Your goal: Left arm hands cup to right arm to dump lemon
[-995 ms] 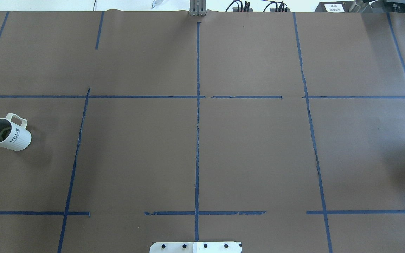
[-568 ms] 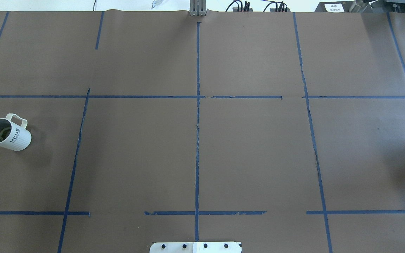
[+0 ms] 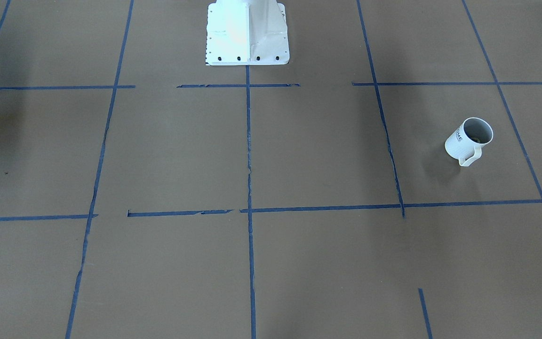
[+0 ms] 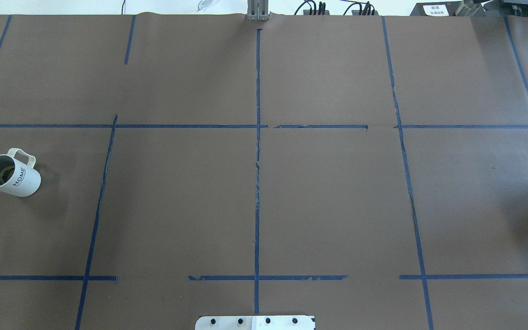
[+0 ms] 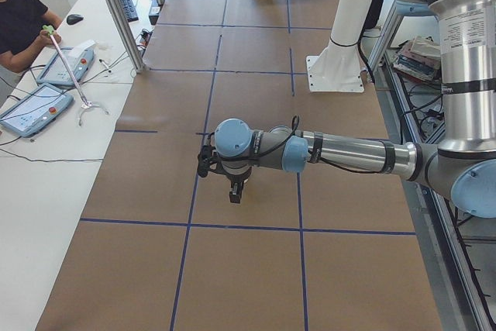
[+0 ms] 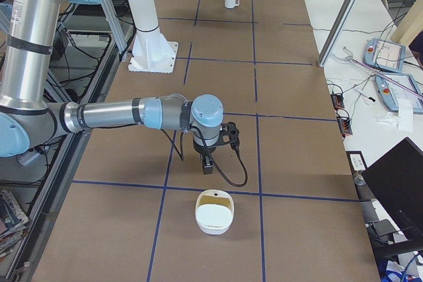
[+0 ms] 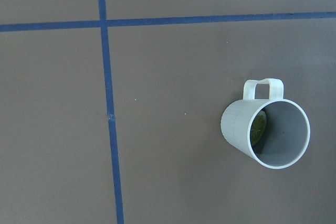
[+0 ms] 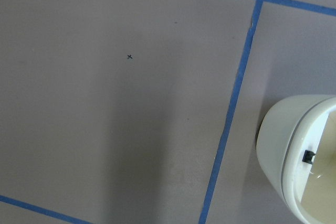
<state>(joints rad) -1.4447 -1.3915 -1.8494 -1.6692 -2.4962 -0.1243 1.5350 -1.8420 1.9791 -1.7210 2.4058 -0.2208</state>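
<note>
The cup [image 4: 9,174] stands upright on the bench [image 4: 328,197] at the far left of the overhead view, about mid-height, inside a square marked off by blue tape lines [image 4: 257,183]. It is a white ribbed mug lettered HOME, with its loop handle turned toward the upper right of that frame. The lemon [image 7: 257,129], a yellow-green slice, lies inside it against the wall. The left wrist view looks down into the grey mouth, with the cup right of centre. In the front-facing view the cup sits at the right, well apart from the white pedestal [image 3: 247,33] at top centre.

The left arm [image 5: 349,153] reaches across the middle of the left side view, and the left tool [image 5: 235,191] points down over the bench. I cannot tell whether its fingers are apart or together. The right arm [image 6: 106,115] stretches likewise across the right side view. The right tool [image 6: 208,164] hangs higher in the frame than a white tub [image 6: 215,212] at lower centre and does not touch it. Its fingers' spread cannot be told either. The cup shows small at the top of that frame, far from the tub.
</note>
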